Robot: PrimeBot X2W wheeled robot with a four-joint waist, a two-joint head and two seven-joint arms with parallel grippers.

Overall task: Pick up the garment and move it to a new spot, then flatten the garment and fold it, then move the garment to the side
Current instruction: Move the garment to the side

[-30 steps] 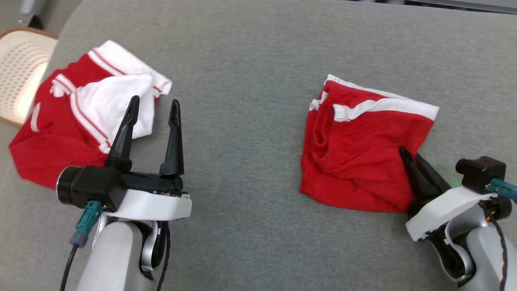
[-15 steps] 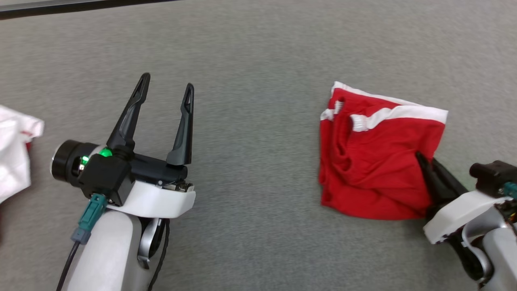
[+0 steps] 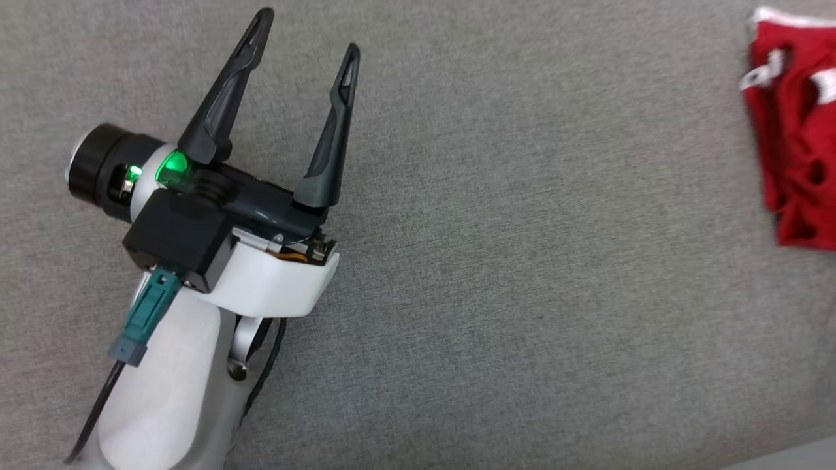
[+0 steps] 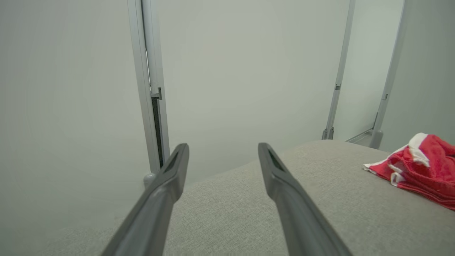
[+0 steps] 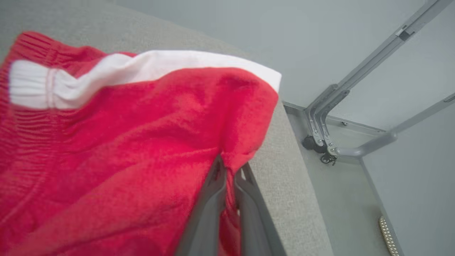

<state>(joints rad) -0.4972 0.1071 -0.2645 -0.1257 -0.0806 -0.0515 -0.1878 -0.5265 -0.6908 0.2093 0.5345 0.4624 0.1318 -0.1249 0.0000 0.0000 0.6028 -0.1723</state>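
Two long dark fingers [image 3: 225,91] of the left gripper [image 3: 308,31] stand spread wide with nothing between them. In the head view they point toward one o'clock from a black housing with a green light. Behind it come a white shell and a pale forearm that climbs from seven o'clock, where a teal plug and a dark cable hang at the wrist. In the left wrist view the same gripper [image 4: 222,146] reaches out over the counter [image 4: 320,199]; its fingers are matt and tapered, each with a slot near the tip. The counter is covered in grey, finely woven fabric and has a rounded edge.

The garment [image 3: 793,143], red knit with white trim, lies on the counter at the head view's three o'clock edge, well apart from the left gripper. In the left wrist view the garment [image 4: 423,167] is a rumpled heap at three o'clock.

In the right wrist view the right gripper [image 5: 231,165] rises from six o'clock, its fingers pressed together and pinching a fold of the garment [image 5: 124,142] near a corner, just beside the counter's edge. The cloth is soft and fuzzy, ribbed and gathered toward nine o'clock, with a white band running from ten to one o'clock. Grey metal frame tubes [image 5: 330,117] stand at three o'clock
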